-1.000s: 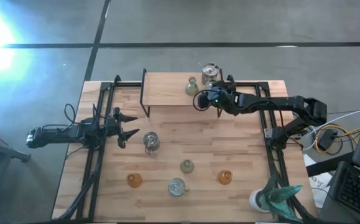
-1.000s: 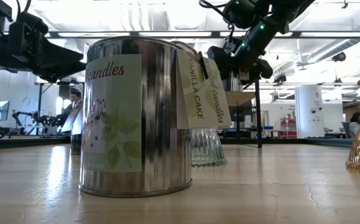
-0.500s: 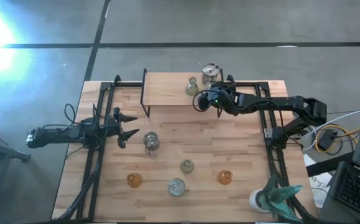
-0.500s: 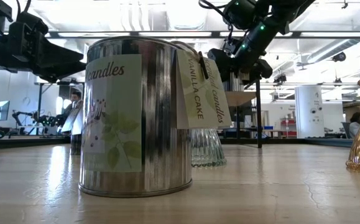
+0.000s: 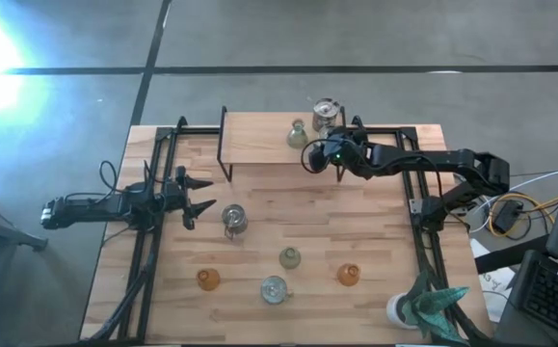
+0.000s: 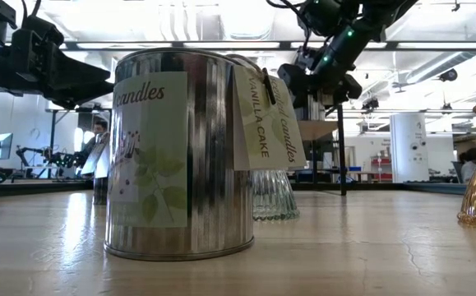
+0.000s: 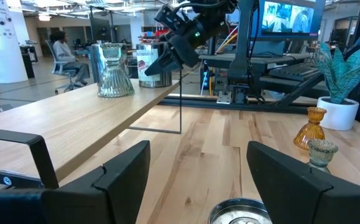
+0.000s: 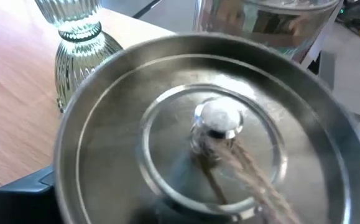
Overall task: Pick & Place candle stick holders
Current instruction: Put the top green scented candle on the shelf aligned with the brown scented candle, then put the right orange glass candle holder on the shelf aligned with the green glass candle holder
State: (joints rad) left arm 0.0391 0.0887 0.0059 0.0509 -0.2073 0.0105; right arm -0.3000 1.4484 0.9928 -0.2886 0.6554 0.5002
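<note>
From the high view my right gripper [image 5: 311, 157] sits over the raised wooden shelf [image 5: 259, 138] at about 12 o'clock on the table, and the right wrist view shows what's under it: a round silvery lidded tin [image 8: 204, 130] standing upright, knob up, fingers spread wide and gripping nothing. A ribbed pale green glass holder [image 8: 80, 46] stands upright just beside it. My left gripper [image 5: 199, 193] waits at 9 o'clock, fingers partly apart, empty, near another silvery tin [image 5: 232, 219].
</note>
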